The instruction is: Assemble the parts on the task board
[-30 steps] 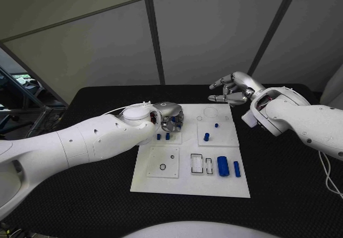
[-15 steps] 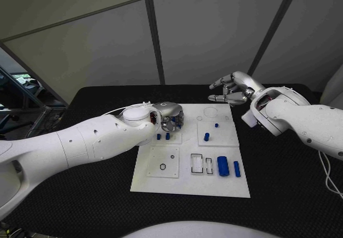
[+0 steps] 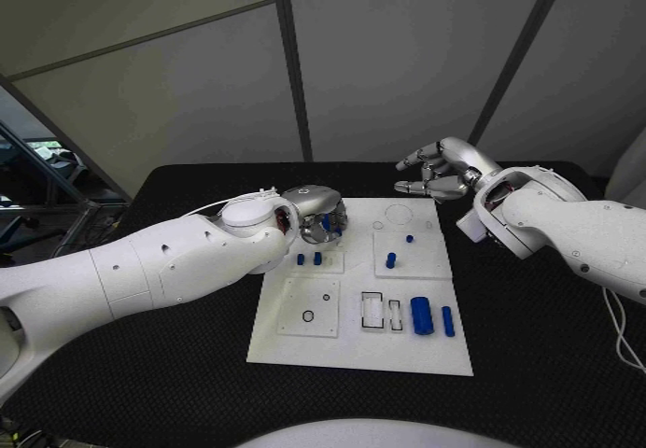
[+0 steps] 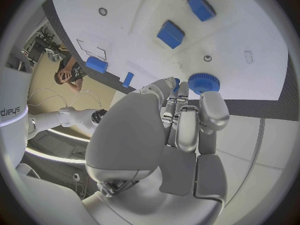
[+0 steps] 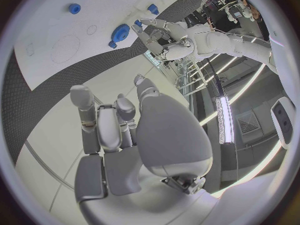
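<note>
Left hand [image 4: 181,120] seemingly pinches blue round part [image 4: 202,83]; arm marked "sharpa".

Head view: even, cool overhead light, moderately bright. The white task board [image 3: 361,350] reads clean without burn-out; the black bench [image 3: 148,383] swallows nearly all shadow. Soft specular highlights on the left hand [image 3: 317,213] and right hand [image 3: 439,169]. Focus sharp throughout.

Wrist views: strong fisheye, straight edges bowed, dark vignette ring at the rim. In the right wrist view, a bright ceiling strip light [image 5: 220,120] glares. Near palm surfaces slightly soft; rim detail smeared.
</note>
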Robot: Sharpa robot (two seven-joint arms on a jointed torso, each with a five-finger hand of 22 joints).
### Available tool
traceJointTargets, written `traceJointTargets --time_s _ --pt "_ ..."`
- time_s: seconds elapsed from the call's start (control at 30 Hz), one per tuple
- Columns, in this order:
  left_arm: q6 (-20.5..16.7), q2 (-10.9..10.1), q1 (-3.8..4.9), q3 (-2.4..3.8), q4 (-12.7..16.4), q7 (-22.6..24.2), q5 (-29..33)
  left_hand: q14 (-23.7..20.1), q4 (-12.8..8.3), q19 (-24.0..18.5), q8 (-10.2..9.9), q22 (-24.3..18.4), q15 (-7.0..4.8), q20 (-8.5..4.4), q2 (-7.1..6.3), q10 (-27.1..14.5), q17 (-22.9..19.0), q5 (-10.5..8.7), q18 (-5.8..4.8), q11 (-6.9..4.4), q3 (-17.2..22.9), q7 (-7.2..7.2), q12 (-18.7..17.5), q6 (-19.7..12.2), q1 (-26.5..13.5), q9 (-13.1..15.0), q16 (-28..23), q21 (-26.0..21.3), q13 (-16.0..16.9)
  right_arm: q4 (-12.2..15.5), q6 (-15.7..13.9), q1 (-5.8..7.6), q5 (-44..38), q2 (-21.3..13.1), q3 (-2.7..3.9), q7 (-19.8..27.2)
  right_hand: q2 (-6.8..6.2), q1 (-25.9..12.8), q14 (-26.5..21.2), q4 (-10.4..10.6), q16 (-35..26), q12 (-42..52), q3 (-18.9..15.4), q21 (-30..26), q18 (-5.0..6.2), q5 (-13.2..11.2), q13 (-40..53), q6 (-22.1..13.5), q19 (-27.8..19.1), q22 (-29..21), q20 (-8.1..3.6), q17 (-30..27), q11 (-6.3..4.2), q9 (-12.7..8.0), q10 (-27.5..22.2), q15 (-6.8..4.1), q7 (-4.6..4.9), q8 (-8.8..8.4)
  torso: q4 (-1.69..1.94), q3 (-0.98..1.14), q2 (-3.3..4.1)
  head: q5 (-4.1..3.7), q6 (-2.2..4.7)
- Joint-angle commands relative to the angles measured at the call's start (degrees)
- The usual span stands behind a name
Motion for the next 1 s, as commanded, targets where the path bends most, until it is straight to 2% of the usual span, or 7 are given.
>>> traceJointTargets --time_s 0.03,0.2,0.33,0.5,0.7,1.0 --pt "-0.87 -1.06 0.08 0.48 1.30 0.05 -0.42 1.09 -0.07 0.52 -0.41 0.12 -0.09 -0.07 -0.18 0.63 0.12 0.10 -5.40 -0.03 0.48 -0.17 -0.30 0.52 -0.69 -0.07 0.22 0.34 -0.02 -0.08 0.18 0.08 -0.12 -0.08 0.03 0.60 0.16 0.01 0.44 0.24 -0.16 -0.03 -0.04 -0.36 0.93 0.20 0.05 -0.42 -0.27 0.01 -0.09 0.05 -0.04 -0.07 -0.11 -0.35 -0.06 0.31 0.04 0.01 -0.06 0.14 0.05" --pt "0.03 -3.60 0.08 0.97 3.28 -0.86 -0.37 1.12 -0.16 0.56 -0.44 0.22 -0.10 -0.07 -0.30 0.89 0.13 0.07 -5.41 -0.06 0.59 -0.20 -0.40 0.72 -1.01 -0.08 0.26 0.42 0.00 -0.14 0.18 0.07 -0.12 -0.18 0.03 0.61 0.16 0.01 0.44 0.24 -0.16 -0.03 -0.04 -0.36 0.93 0.20 0.05 -0.42 -0.27 0.01 -0.09 0.05 -0.04 -0.07 -0.11 -0.35 -0.06 0.31 -0.03 0.05 0.01 0.21 0.13" --pt "0.96 -5.77 0.06 1.09 4.54 -1.69 -0.18 1.14 -0.19 0.57 -0.49 0.26 -0.11 -0.06 -0.39 1.02 0.16 0.05 -5.42 -0.08 0.63 -0.22 -0.50 0.83 -1.27 -0.09 0.29 0.44 0.01 -0.17 0.17 0.07 -0.12 -0.28 0.03 0.60 0.16 0.01 0.44 0.24 -0.16 -0.03 -0.04 -0.36 0.93 0.20 0.05 -0.42 -0.27 0.01 -0.09 0.05 -0.04 -0.07 -0.11 -0.35 -0.06 0.31 -0.02 0.03 0.07 0.25 0.19" --pt "1.93 -7.48 0.02 1.12 5.12 -2.46 0.53 1.14 -0.19 0.59 -0.53 0.32 -0.12 -0.06 -0.46 1.15 0.14 0.03 -5.43 -0.10 0.66 -0.25 -0.59 0.95 -1.58 -0.09 0.31 0.47 0.02 -0.18 0.17 0.06 -0.12 -0.37 0.02 0.57 0.18 0.04 0.45 0.25 -0.16 -0.01 -0.01 -0.37 0.93 0.21 0.06 -0.41 -0.26 0.01 -0.09 0.07 -0.04 -0.07 -0.09 -0.36 -0.07 0.32 -0.04 0.05 0.09 0.31 0.11" --pt "2.64 -8.10 -0.23 1.12 4.71 -2.97 0.89 1.15 -0.18 0.54 -0.58 0.29 -0.14 -0.06 -0.58 1.31 0.13 -0.01 -5.40 -0.14 0.67 -0.30 -0.73 1.10 -2.00 -0.10 0.33 0.36 0.03 -0.23 0.20 0.04 -0.12 -0.35 0.02 0.59 0.18 0.04 0.45 0.25 -0.16 -0.01 -0.01 -0.37 0.93 0.21 0.06 -0.41 -0.26 0.01 -0.09 0.07 -0.04 -0.07 -0.09 -0.36 -0.07 0.32 -0.09 0.02 0.14 0.50 -0.02" --pt "3.54 -7.49 -0.70 1.11 3.41 -2.91 1.35 1.12 -0.17 0.50 -0.78 0.28 -0.16 -0.06 -0.94 1.41 -0.04 -0.06 -5.39 -0.16 0.55 -0.35 -1.04 1.14 -2.69 -0.15 0.31 0.25 0.02 -0.27 0.22 0.01 -0.12 -0.31 0.02 0.61 0.18 0.04 0.45 0.25 -0.16 -0.01 -0.01 -0.37 0.93 0.21 0.06 -0.41 -0.26 0.01 -0.09 0.07 -0.04 -0.07 -0.09 -0.36 -0.07 0.32 -0.20 0.10 0.16 0.43 -0.12"
